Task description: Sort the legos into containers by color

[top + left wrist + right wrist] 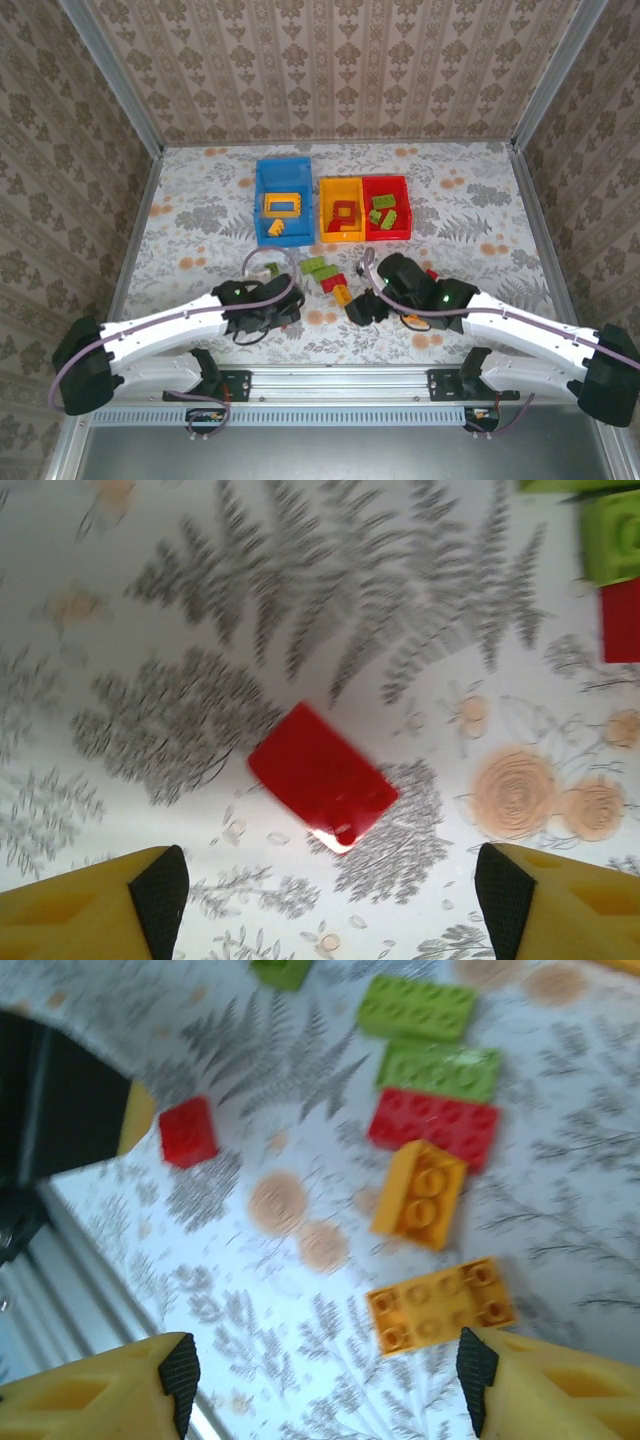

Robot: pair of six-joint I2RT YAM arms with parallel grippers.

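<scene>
Both arms sit low over the floral bench [200, 215]. On the left gripper [328, 885] the fingers [160, 895] are spread wide and released, with nothing between them. A red brick [322, 777] lies flat on the bench just ahead.

The right gripper [328, 1360] is also released and empty, and an orange brick [440, 1305] lies close by its right finger. The loose legos [328, 276] are clustered between the 2 grippers.

At the back stand 3 bins in a row. The blue bin [262, 190] holds a yellow frame [283, 204], the yellow bin [324, 210] sits in the middle, and the red bin [405, 200] holds 3 green bricks [380, 210].
</scene>
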